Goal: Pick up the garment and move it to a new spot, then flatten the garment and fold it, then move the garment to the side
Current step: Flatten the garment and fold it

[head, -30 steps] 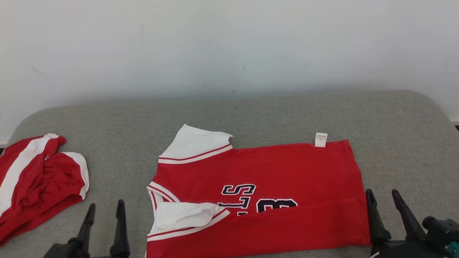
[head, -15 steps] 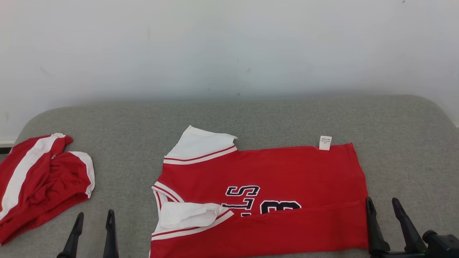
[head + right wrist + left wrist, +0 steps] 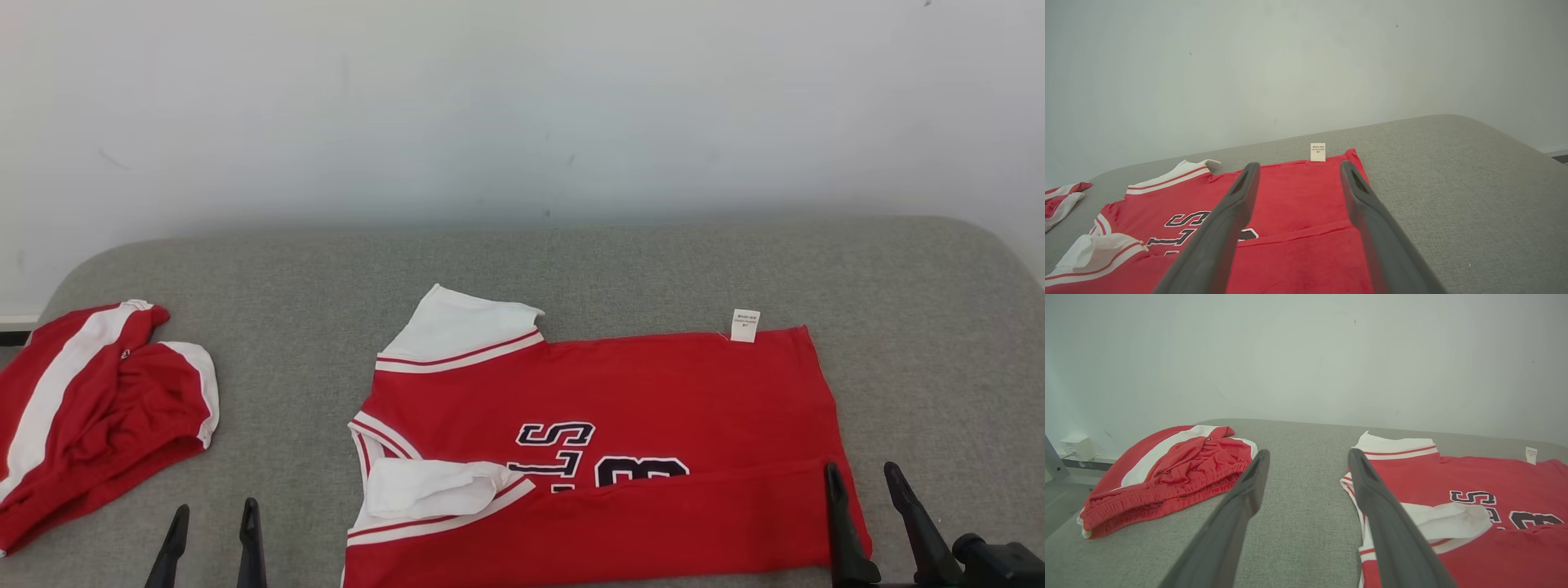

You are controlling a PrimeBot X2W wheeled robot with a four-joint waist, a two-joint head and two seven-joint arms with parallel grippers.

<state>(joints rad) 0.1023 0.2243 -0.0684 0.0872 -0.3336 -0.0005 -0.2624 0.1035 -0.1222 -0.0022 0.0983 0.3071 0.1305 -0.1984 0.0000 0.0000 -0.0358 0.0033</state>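
Head view: red jersey lies part-folded at the surface's near edge.
Left end effector: wide open, empty.
Right end effector: wide open, empty, by jersey's hem.

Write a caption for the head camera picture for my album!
Both open, the left gripper and right gripper flank a partly folded red jersey on the grey surface, another red garment bunched nearby.
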